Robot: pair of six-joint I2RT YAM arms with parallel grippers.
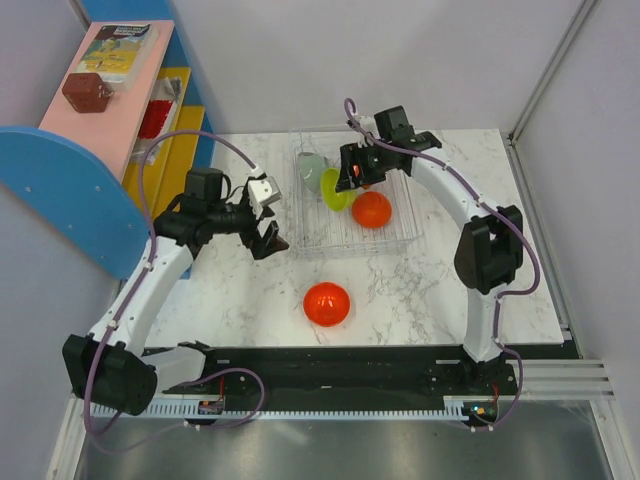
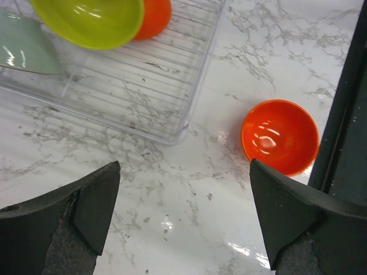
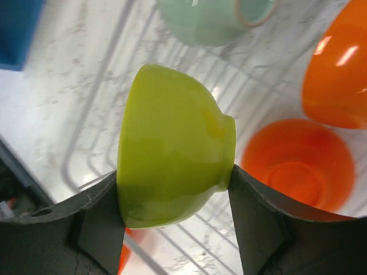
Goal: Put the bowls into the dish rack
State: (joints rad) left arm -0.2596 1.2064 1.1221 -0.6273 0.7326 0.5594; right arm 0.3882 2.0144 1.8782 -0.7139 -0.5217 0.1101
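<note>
The dish rack [image 1: 335, 235] stands at the far middle of the table [image 1: 430, 290], close to the far edge. Over it, the right gripper [image 3: 173, 184] is closed partway on a lime-green bowl [image 3: 172, 143]. One finger presses near the rim and the other presses the foot, so the bowl is held turned on its side above the rack's wires.

A pale green bowl [image 1: 311, 170] lies in the rack's far-left part, just beside the lime one. A racked orange bowl [image 1: 371, 209] sits toward the rack's near side.

A loose orange bowl [image 1: 327, 303] rests on the table outside the rack, between the rack's near side and the table's near edge.

The left gripper [image 2: 183, 166] has its jaws spread wide with nothing between them. It hangs over bare marble just off the rack's near-left corner.

A blue and yellow shelf unit [image 1: 60, 190] stands along the table's left edge.
</note>
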